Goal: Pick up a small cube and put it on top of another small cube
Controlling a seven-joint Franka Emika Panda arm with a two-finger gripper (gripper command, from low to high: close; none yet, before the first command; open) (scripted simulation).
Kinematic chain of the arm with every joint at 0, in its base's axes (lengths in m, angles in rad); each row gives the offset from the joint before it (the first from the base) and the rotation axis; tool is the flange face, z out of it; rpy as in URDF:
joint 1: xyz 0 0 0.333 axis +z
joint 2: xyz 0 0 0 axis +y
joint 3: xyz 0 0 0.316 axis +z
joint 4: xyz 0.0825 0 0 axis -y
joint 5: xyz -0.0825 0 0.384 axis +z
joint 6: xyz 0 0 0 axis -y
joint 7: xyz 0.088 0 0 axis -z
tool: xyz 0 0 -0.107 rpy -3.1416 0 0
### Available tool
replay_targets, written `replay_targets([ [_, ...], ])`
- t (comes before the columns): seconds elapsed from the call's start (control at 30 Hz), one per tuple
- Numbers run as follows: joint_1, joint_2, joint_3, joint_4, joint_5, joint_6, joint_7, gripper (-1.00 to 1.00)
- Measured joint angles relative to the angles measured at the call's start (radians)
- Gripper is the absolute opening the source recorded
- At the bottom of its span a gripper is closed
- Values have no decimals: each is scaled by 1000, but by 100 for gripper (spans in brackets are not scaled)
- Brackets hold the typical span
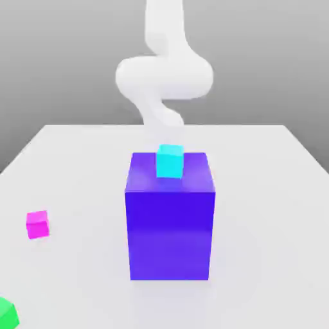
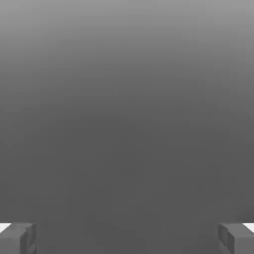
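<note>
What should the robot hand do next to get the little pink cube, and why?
Probably swing over toward the pink cube and come down above it. The gripper is open with nothing between its fingers, and the pink cube sits alone on the table, at the exterior view's left, apart from the big blue block with the cyan cube on top.

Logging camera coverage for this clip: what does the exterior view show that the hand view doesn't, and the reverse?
Exterior view alone: the white table, the big blue-violet block with the cyan cube on top, the magenta cube on the table toward the exterior view's left, a green cube at the lower left corner, and the white arm behind the block.

Hand view alone: the tool, its two grey fingertips set wide apart with nothing between them.

Shared: a plain grey backdrop; no object appears in both.
</note>
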Motion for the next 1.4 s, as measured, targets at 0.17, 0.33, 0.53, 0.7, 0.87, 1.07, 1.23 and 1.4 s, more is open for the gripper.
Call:
replay_targets([
  [0.17, -55, 196, -138, -97, 68, 112, 15, 0],
  [0.33, -120, 381, -253, -189, 131, 217, 30, 0],
  [0.53, -214, 599, -373, -301, 183, 345, 64, 0],
  [0.7, -350, 763, -460, -397, 152, 458, 146, 0],
  [0.87, -403, 875, -411, -398, 244, 538, 90, 0],
  [1.07, -542, 998, -231, -364, 427, 622, -48, 0],
  [1.23, -620, 1051, -138, -351, 493, 661, -98, -100],
  [1.4, -620, 1050, -138, -351, 488, 660, -94, -100],
])
